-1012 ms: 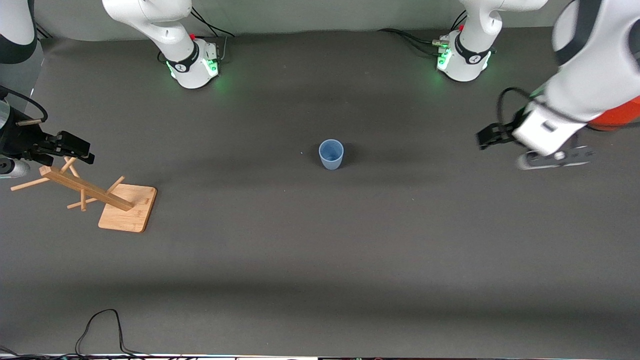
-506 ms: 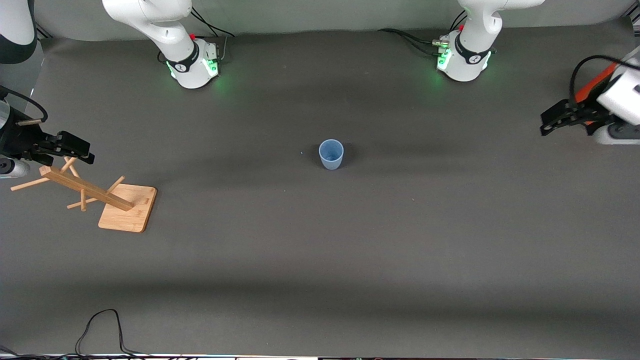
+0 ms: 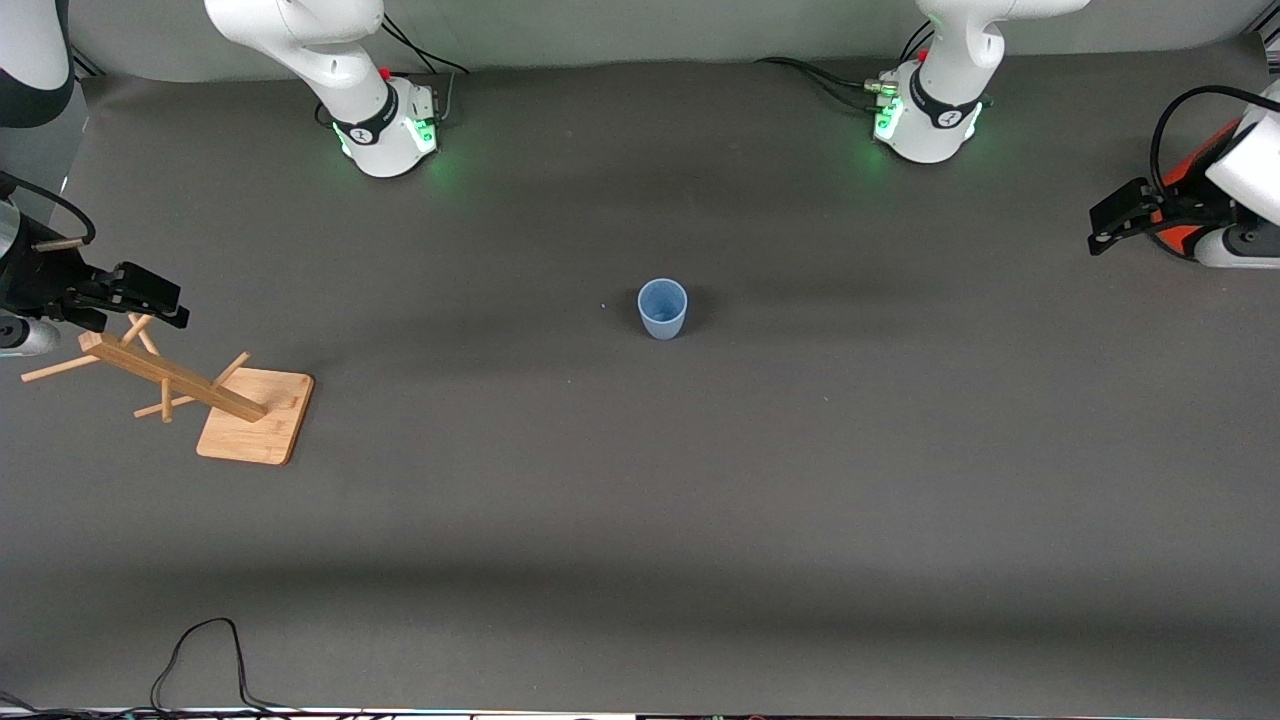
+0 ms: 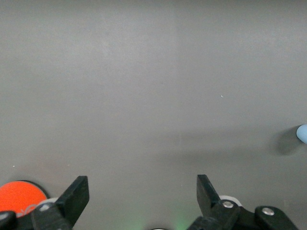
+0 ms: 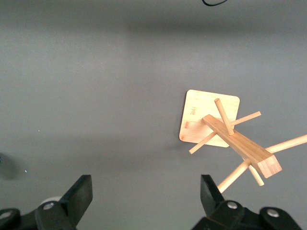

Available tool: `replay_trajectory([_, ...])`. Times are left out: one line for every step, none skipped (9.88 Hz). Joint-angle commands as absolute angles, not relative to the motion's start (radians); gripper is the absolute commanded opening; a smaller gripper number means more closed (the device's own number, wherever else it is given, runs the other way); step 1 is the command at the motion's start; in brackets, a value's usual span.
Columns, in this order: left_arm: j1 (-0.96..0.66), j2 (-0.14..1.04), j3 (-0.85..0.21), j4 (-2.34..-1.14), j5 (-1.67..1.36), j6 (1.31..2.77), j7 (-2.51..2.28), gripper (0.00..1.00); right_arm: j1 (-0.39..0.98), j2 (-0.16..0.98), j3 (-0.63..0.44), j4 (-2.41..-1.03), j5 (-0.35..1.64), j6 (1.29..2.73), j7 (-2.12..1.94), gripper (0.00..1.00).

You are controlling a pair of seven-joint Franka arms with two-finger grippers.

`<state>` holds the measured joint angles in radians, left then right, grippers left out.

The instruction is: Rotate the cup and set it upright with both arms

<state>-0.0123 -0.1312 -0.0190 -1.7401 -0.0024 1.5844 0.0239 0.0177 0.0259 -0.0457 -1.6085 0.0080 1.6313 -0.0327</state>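
The pale-blue cup stands upright, mouth up, in the middle of the table; nothing touches it. Only its edge shows in the left wrist view. My left gripper is open and empty at the left arm's end of the table, well away from the cup; its open jaws also show in the left wrist view. My right gripper is open and empty over the top of the wooden rack, at the right arm's end; the right wrist view shows the same.
A wooden peg rack on a square base stands at the right arm's end. An orange can sits under the left arm's wrist and shows in the left wrist view. A black cable loops at the table's near edge.
My left gripper has pulled away from the cup toward the left arm's end of the table and stands by the orange can. The right arm and the cup have not moved.
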Motion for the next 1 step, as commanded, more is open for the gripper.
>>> replay_trajectory([-0.020, -0.126, -0.017, -1.723, 0.009, 1.583, 0.040, 1.00, 0.014, 0.021, -0.043, -1.606, 0.026, 1.626, -0.018, 1.00])
